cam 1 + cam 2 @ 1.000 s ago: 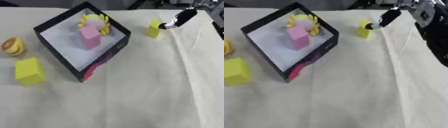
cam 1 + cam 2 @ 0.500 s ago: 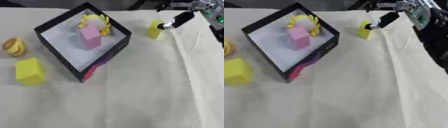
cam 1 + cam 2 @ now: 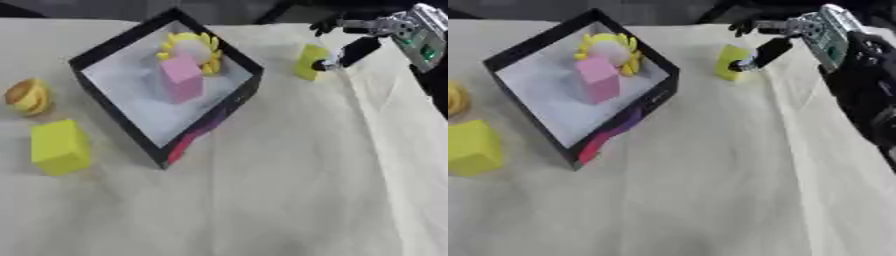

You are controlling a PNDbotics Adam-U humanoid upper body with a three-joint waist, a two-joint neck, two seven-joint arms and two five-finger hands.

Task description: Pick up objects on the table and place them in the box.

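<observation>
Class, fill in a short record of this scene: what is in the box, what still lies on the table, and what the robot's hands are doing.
In box: pink block; yellow flower-shaped toy
On table, left of box: large yellow block; round orange-yellow object
On table, right of box: small yellow block
Right hand: open, reaching for small yellow block
Left hand: not in view

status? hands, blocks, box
Right robot hand open, fingers at the small yellow block, not yet gripping. Left hand not in view. Box holds pink block and yellow ring toy. Big yellow block and round toy outside it. Path clear.
</observation>
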